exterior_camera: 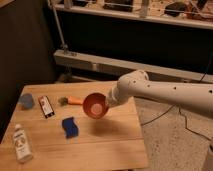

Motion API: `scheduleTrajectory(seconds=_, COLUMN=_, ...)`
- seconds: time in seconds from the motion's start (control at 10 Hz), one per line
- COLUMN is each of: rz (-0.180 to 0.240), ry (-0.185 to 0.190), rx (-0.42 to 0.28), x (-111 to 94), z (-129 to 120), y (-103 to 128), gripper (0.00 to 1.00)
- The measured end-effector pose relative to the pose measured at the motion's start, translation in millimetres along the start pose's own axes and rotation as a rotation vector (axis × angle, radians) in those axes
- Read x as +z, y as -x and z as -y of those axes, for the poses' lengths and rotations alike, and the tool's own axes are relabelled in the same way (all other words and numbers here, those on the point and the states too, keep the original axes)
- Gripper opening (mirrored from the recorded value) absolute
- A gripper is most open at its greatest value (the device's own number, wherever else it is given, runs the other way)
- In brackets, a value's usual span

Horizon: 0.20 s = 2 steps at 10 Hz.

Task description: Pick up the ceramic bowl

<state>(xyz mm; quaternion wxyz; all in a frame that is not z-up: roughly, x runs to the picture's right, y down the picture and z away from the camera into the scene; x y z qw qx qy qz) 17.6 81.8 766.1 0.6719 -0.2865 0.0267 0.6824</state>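
The ceramic bowl is orange-red and glossy with a paler inside. It hangs tilted above the middle of the wooden table, with its opening turned toward the camera. My gripper is at the bowl's right rim, at the end of the white arm that reaches in from the right. It is shut on the bowl's rim. The bowl's shadow falls on the tabletop below it.
An orange carrot lies just left of the bowl. A blue sponge lies below it. A flat black, red and white packet, a blue-grey cup and a clear bottle sit at the left. A metal frame stands behind.
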Motion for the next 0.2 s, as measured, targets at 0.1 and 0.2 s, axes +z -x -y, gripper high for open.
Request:
scheduleTrajectory(seconds=0.1, rz=-0.009, ry=0.003, rx=-0.007, x=0.3, z=-3.3, y=-2.2, gripper=0.27)
scheduleTrajectory(seconds=0.2, rz=-0.017, ry=0.004, rx=-0.017, x=0.8, z=-6.7, y=-3.6, gripper=0.37)
